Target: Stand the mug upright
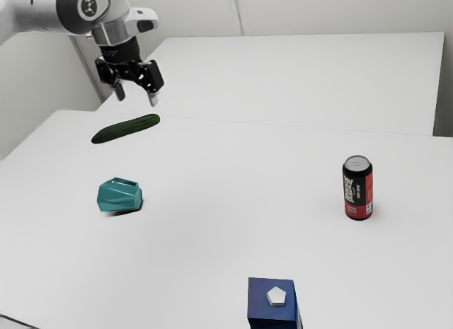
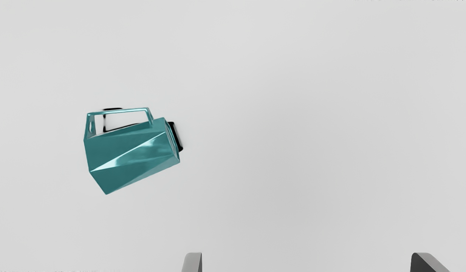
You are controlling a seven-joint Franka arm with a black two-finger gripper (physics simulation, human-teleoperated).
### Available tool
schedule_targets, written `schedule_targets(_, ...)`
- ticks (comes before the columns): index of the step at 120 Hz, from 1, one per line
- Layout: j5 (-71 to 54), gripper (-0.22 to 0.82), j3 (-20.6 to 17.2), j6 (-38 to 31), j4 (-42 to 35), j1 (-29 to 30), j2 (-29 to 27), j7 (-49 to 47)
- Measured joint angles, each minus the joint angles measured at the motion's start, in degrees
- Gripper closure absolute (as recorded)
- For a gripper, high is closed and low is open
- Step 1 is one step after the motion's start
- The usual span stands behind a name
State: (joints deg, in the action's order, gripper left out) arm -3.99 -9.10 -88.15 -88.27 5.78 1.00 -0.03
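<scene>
White table [image 1: 226, 223] across most of exterior view, level support for all items. Arm [image 1: 42, 12] in from upper left, high, perhaps for clearance. Fingers [image 2: 192, 263] apart, nothing between, presumably for straddling. Blue box [image 1: 260, 312], bottom edge, right of centre. Dark-green cucumber [image 1: 126, 129], upper left, lengthwise. Red-black can [image 1: 359, 194], right, steady on its base. Teal mug [image 1: 119, 196], left, on its side, not upright; flat facets probably against rolling. White pentagon [image 1: 276, 296] atop box.

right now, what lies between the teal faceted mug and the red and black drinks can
Nothing but bare white tabletop between the tipped teal mug and the upright can; the exterior view shows that.
</scene>
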Motion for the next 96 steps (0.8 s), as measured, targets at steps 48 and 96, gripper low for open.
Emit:
schedule_targets(48, 2.7, 0.00, 0.1, 1.1, -1.9, 0.2, -0.6, -0.1)
schedule_targets(96, 11.5, 0.00, 0.1, -1.2, -16.5, 9.4, -6.7, 1.9)
